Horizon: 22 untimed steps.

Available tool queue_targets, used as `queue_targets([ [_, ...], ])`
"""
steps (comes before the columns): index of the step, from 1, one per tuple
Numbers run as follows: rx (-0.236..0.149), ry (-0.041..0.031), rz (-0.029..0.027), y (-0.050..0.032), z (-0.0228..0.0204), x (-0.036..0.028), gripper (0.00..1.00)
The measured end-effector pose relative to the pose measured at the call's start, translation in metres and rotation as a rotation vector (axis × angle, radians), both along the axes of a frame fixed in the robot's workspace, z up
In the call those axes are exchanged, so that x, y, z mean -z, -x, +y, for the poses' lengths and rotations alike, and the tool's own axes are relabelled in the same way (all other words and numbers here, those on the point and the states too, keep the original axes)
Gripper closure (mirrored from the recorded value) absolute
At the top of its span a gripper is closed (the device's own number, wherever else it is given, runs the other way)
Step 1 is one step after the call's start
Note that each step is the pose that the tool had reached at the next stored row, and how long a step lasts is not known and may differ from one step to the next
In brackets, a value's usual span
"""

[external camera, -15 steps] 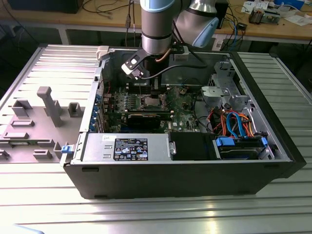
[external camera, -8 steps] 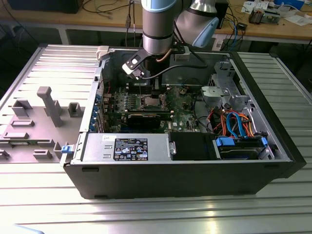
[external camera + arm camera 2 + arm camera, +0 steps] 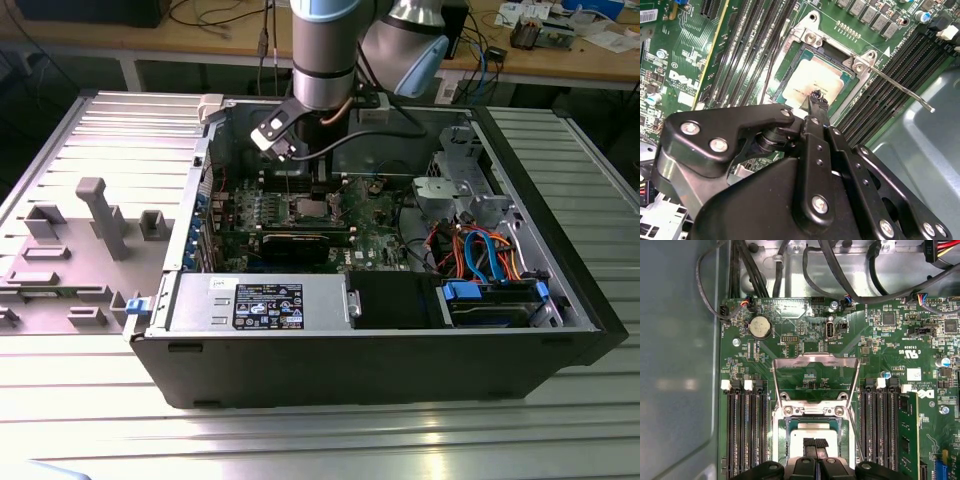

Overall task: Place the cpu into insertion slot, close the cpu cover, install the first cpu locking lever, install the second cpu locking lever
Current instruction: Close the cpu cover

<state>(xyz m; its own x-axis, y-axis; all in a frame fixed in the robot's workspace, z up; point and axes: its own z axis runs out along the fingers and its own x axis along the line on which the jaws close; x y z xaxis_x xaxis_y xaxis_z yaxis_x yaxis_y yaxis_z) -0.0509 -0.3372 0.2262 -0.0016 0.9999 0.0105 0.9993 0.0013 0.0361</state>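
Gripper (image 3: 815, 443): fingers pressed together, pinching nothing, tips on or just above the cpu's metal top. Contact can't be told from either wrist view.

Exterior view: arm (image 3: 322, 50) drops into the open computer case (image 3: 350, 360), which lies on its side on a ribbed metal table (image 3: 100, 420). Grey fixture plate (image 3: 60, 260) sits on the table at the exterior view's left, beside the case. Inside the case are the motherboard (image 3: 880, 350), the power supply (image 3: 260, 305) along the near wall, a drive bay with blue tabs (image 3: 490, 300) at the exterior view's right, and loose orange and blue cables (image 3: 470, 250) beside it.

First wrist view gives what the exterior can't. Cpu cover (image 3: 815, 360) is swung up and open, with bare board visible through its cut-out. Below it is the insertion slot (image 3: 782, 445), with the cpu (image 3: 802, 435) lying flat inside its rim. Memory slots (image 3: 745, 430) flank the socket on both sides. One memory module (image 3: 907, 435) is seated on one side. Coin cell (image 3: 760, 326) lies beyond the cover.

Second wrist view adds the gripper's black linkage up close, the cpu square in the slot, and one locking lever (image 3: 897, 87) sticking out unlatched, its rod raised over the memory slots.
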Motion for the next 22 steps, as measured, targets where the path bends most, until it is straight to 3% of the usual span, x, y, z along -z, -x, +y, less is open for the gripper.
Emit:
queue_targets([
  [22, 0.000, 0.0003, -0.0001, -0.0004, 0.0000, -0.0038, 0.89],
])
